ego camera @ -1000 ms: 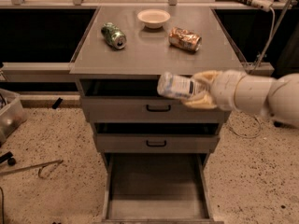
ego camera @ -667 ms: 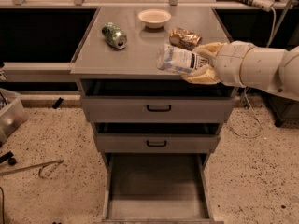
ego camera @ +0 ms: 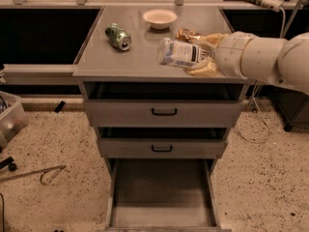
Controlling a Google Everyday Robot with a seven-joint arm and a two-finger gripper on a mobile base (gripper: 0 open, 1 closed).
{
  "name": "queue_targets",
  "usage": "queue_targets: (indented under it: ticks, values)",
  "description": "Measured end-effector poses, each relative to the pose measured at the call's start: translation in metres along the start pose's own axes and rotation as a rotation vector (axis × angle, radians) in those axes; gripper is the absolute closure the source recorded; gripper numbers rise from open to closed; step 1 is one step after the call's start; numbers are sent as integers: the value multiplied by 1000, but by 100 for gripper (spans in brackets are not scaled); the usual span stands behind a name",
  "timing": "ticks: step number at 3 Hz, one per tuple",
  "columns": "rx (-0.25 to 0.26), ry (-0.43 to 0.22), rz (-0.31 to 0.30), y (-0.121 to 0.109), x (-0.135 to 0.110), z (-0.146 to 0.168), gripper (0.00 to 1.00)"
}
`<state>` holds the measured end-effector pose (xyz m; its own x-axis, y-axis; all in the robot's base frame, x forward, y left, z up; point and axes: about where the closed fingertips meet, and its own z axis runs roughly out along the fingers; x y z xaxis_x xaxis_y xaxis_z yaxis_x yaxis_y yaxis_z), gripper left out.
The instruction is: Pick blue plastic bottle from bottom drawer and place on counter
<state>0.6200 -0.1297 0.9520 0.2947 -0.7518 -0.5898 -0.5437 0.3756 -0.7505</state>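
The blue plastic bottle (ego camera: 179,53) is held on its side, pinched in the gripper (ego camera: 201,56), over the right part of the counter (ego camera: 125,62). A second ago it was held lower, before the counter's front edge. Below the counter, the bottom drawer (ego camera: 161,192) is left pulled out.

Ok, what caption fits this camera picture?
The gripper holds the blue plastic bottle sideways over the counter, bottom drawer open below.

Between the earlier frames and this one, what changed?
The hand, gripping the blue plastic bottle, rose from in front of the top drawer and now holds it over the counter, near its front edge. Green can, bowl, dented can and the open bottom drawer stayed put.
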Motion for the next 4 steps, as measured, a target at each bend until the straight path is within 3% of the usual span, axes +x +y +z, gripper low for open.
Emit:
queue_targets:
  ticks: [1, 2, 3, 4]
  values:
    - [30, -12, -86, -39, -11, 35, 100]
    - [22, -20, -156, -69, -23, 77, 100]
    - [-24, -43, -201, -73, -35, 120, 100]
    - [-85, -41, -215, -62, -34, 153, 100]
